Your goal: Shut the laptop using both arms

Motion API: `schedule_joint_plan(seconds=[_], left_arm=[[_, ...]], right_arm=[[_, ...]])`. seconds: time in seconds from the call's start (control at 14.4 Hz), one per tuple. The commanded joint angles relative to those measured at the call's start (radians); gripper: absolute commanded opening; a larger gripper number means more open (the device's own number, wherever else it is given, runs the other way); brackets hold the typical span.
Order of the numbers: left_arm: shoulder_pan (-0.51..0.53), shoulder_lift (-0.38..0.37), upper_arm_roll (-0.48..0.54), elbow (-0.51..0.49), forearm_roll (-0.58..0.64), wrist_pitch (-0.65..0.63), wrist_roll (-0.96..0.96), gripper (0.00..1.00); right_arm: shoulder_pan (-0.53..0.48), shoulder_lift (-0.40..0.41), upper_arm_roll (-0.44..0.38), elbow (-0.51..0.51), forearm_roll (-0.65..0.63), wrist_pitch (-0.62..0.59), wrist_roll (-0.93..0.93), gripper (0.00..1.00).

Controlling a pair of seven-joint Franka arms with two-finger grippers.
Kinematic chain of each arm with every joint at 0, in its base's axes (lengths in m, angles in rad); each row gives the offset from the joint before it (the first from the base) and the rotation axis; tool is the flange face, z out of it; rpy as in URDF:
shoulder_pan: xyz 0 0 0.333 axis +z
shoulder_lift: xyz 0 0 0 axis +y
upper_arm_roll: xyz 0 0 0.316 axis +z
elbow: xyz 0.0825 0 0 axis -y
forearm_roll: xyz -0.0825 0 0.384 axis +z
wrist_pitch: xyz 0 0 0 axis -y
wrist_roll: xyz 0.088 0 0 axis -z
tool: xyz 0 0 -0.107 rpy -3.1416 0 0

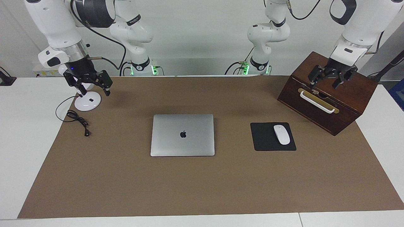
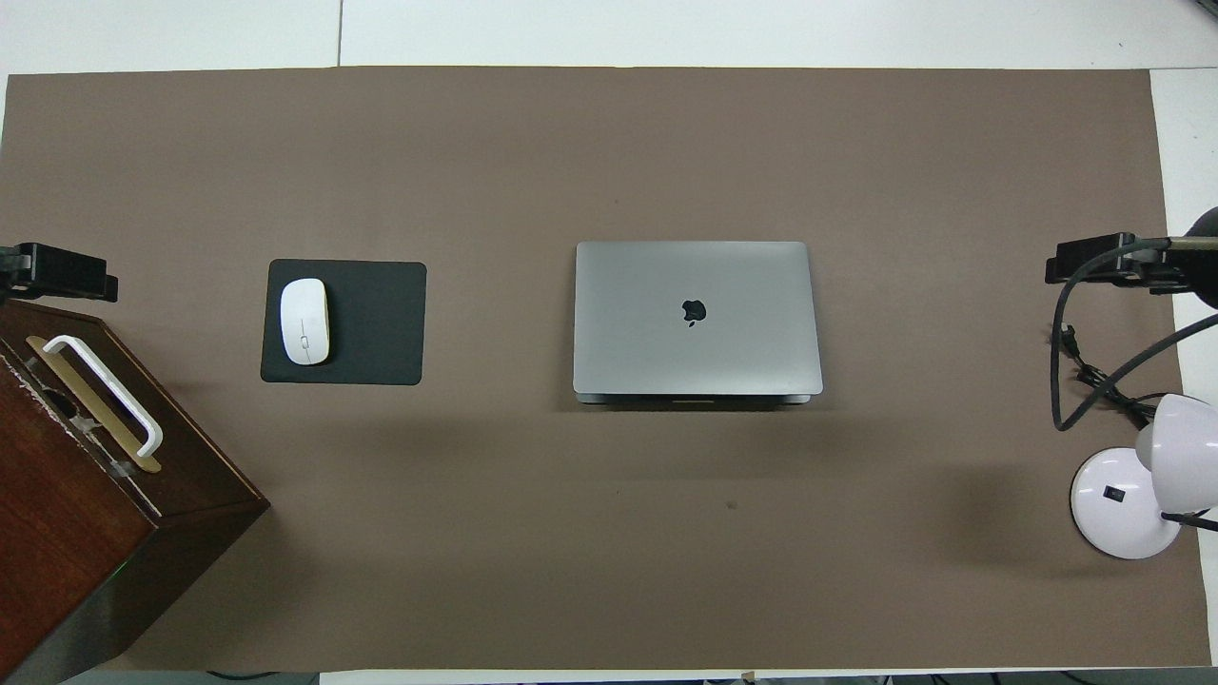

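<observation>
**Laptop lid down at mid-surface, both tools raised at the ends**

The laptop [image 1: 182,135] lies flat on the brown mat [image 1: 202,183] in the middle of the surface [image 1: 28,142], lid shut with the dark logo facing up. In the overhead view only a thin dark strip shows along its edge nearer the robots; keyboard and trackpad are hidden under the lid.

The left tool [image 1: 327,82] hangs in the air beside the wooden box [image 1: 347,104] at the left arm's end, well clear of the box's white handle [image 1: 316,102]. Its fingers stand apart with nothing between them. In the overhead view only a dark piece of it shows at the frame edge [image 2: 57,271], and the box is cut off by the frame.

The right tool [image 1: 94,90] hangs high, off to the side of the round white lamp base [image 1: 87,101] at the right arm's end, fingers spread and empty. No fingertip touches the base. From overhead the tool [image 2: 1109,262] is partly cut off, and the lamp head [image 2: 1180,442] covers part of the base. A black cord [image 1: 77,119] trails loose beside the base.

A black mouse pad [image 1: 265,138] lies between laptop and box, apart from both, with a white mouse [image 1: 281,134] on it.

The upper parts of both arms run out of the facing view.
</observation>
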Motion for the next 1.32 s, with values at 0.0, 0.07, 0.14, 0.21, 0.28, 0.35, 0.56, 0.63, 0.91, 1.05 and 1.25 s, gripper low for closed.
schedule_joint_plan(seconds=[0.0, 0.07, 0.14, 0.21, 0.28, 0.35, 0.56, 0.63, 0.91, 1.05, 1.25], left_arm=[[0.024, 0.015, -0.009, 0.028, -0.003, -0.021, -0.007, 1.0], [0.022, 0.015, -0.009, 0.028, -0.005, -0.017, -0.007, 1.0], [0.022, 0.017, -0.009, 0.028, -0.005, -0.012, -0.007, 1.0], [0.022, 0.017, -0.009, 0.03, -0.006, -0.012, -0.007, 1.0], [0.022, 0.017, -0.009, 0.033, -0.011, -0.023, -0.007, 1.0], [0.022, 0.017, -0.01, 0.033, -0.017, -0.027, -0.007, 1.0], [0.019, 0.017, -0.009, 0.026, -0.022, -0.015, -0.047, 1.0], [0.019, 0.015, -0.01, 0.026, -0.02, -0.01, -0.047, 1.0], [0.019, 0.015, -0.009, 0.016, -0.013, 0.036, -0.047, 1.0], [0.019, 0.015, -0.009, 0.016, -0.012, 0.036, -0.047, 1.0], [0.019, 0.015, -0.009, 0.016, -0.012, 0.036, -0.047, 1.0]], right_arm=[[-0.013, 0.029, 0.003, 0.046, -0.006, -0.03, -0.026, 1.0], [-0.013, 0.043, 0.003, 0.06, -0.006, -0.036, -0.026, 1.0], [-0.013, 0.054, 0.003, 0.079, -0.006, -0.048, -0.026, 1.0], [-0.013, 0.061, 0.003, 0.088, -0.006, -0.051, -0.026, 1.0], [-0.013, 0.061, 0.003, 0.088, -0.006, -0.051, -0.026, 1.0], [-0.013, 0.061, 0.003, 0.088, -0.006, -0.048, -0.025, 1.0], [-0.013, 0.061, 0.003, 0.088, -0.009, -0.047, -0.025, 1.0], [-0.013, 0.061, 0.003, 0.088, -0.009, -0.045, -0.022, 1.0], [-0.021, 0.061, 0.004, 0.083, -0.01, -0.036, -0.023, 1.0], [-0.021, 0.061, 0.004, 0.083, -0.01, -0.034, -0.023, 1.0], [-0.019, 0.06, 0.004, 0.082, -0.01, -0.031, -0.026, 1.0]])
